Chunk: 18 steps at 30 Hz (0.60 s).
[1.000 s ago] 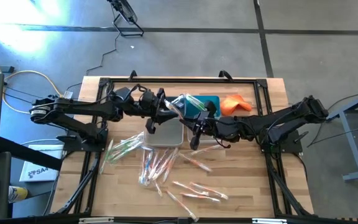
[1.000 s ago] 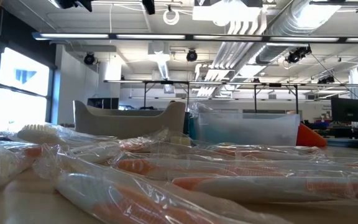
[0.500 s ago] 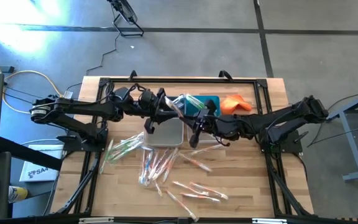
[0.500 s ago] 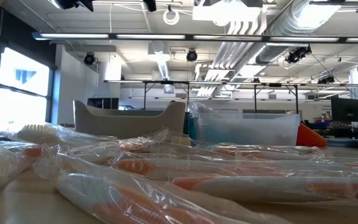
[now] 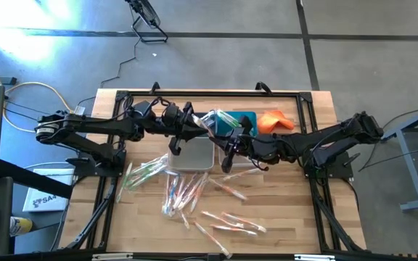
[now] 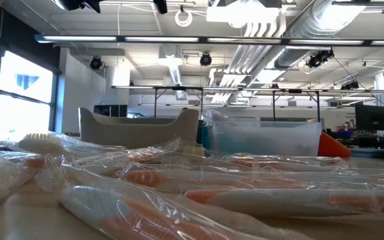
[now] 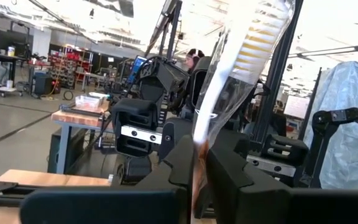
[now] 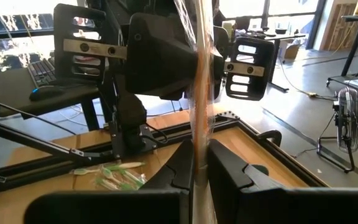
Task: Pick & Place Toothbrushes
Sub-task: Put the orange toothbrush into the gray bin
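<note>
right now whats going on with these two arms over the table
Both arms meet above the bins at the table's far side. The left gripper and the right gripper are each shut on a wrapped toothbrush; whether it is the same one I cannot tell. More toothbrushes lie scattered on the table.

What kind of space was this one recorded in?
Likely a robotics lab or workshop. Bare ducts and strip lights run overhead, more workbenches stand on a concrete floor, and a monitor sits at the back. The rig's table holds wrapped toothbrushes.
</note>
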Available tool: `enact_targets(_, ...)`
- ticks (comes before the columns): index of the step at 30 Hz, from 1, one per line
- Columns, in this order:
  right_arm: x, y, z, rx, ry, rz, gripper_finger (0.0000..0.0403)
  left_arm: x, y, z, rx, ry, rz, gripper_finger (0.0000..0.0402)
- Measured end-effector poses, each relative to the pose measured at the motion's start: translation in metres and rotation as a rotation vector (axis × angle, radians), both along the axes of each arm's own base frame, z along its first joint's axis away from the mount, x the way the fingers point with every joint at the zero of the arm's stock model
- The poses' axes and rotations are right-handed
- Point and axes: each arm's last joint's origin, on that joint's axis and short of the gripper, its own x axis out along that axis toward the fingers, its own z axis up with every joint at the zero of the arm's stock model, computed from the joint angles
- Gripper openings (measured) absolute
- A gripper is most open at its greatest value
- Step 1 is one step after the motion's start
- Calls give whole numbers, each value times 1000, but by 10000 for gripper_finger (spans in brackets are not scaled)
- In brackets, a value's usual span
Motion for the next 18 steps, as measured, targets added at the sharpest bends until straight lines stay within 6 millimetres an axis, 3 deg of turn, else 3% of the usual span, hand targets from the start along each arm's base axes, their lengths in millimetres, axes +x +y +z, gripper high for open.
enact_targets(7,0,1,0,8,1,47,30,0,0,0,-11,2,-13,16)
enact_targets(18,0,3,0,18,0,73,88,0,0,0,-21,4,-17,13)
